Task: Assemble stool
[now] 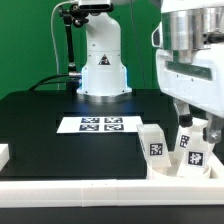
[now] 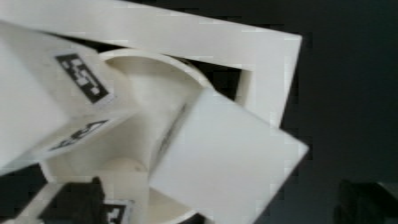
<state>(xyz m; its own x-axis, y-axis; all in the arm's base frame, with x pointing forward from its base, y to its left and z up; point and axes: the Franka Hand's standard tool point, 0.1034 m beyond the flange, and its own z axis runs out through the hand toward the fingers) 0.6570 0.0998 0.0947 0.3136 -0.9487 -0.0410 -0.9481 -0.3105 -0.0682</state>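
Observation:
Several white stool parts lie bunched in the corner of the white border rails at the exterior view's lower right. One tagged leg (image 1: 153, 141) stands to the exterior view's left of my gripper (image 1: 198, 128), and another tagged leg (image 1: 191, 154) sits right under it. The gripper hangs low over this leg, its fingers wide apart, one on each side. In the blurred wrist view a plain white leg face (image 2: 222, 150) fills the middle, a tagged leg (image 2: 71, 78) lies beside it, and the round seat's rim (image 2: 157, 70) curves behind them. Nothing is gripped.
The marker board (image 1: 100, 125) lies flat mid-table in front of the robot base (image 1: 103, 60). White border rails (image 1: 70, 185) run along the front edge, and their corner shows in the wrist view (image 2: 258, 45). A small white block (image 1: 4, 154) sits at the exterior view's left edge.

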